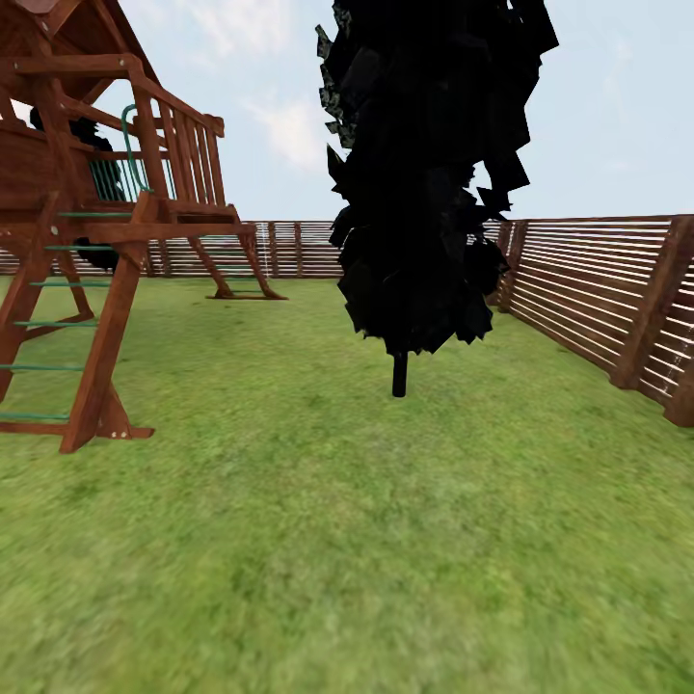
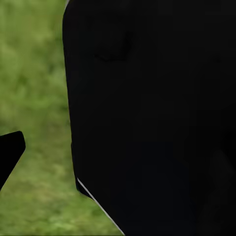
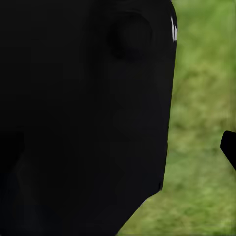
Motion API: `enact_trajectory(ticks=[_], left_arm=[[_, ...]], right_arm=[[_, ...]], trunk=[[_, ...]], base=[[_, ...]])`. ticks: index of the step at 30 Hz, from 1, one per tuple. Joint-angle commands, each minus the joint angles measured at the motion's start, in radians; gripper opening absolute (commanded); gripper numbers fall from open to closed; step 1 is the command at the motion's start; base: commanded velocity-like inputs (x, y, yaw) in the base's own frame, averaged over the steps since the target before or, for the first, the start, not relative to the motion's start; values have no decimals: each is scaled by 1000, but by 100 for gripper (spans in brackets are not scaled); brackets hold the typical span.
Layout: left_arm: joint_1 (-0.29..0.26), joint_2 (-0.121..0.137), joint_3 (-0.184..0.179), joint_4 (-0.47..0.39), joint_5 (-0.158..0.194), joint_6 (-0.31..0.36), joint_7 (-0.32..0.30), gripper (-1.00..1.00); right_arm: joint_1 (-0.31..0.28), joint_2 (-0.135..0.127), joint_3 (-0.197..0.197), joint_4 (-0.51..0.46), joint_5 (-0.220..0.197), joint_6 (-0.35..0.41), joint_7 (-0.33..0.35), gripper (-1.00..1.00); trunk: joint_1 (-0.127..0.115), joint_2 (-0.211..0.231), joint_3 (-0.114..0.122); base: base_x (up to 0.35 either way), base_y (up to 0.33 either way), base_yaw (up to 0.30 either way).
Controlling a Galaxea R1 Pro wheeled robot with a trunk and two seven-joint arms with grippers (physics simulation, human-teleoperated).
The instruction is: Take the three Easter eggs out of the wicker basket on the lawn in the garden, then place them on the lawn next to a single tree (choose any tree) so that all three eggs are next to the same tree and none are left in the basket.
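Lawn (image 1: pixel 386 540), mottled green, stretches ahead; fence (image 1: pixel 598 289) to one side, wooden play tower (image 1: pixel 87 241) to the other, narrow black tree (image 1: pixel 429 173) between. Step in hand, judged: searching; turn slowly until the basket appears, and skip the black tree. Eggs and basket: whereabouts unknown. Claws: each wrist camera faces a dark body over grass, so apart or together cannot be told.
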Motion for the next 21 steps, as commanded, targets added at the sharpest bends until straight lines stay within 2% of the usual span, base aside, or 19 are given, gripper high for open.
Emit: enact_trajectory(ticks=[1, 8, 15, 21], left_arm=[[6, 1, 6, -6, 6, -6, 0, 100], [17, 2, 8, -45, 8, -12, 0, 100], [17, 3, 7, -66, 8, -12, 0, 100], [17, 3, 8, -66, 8, -12, 0, 100]], right_arm=[[-6, 1, 4, -6, 2, -6, 0, 100], [-46, 3, 3, -41, 2, -38, 0, 100], [-54, 4, 4, -40, 3, -92, -1, 100], [-54, 6, 5, -40, 3, -92, -1, 100]], trunk=[[0, 0, 0], [0, 0, -1], [0, 0, -8], [0, 0, -13]], base=[[0, 0, 0], [0, 0, 15], [0, 0, 222], [0, 0, 258]])
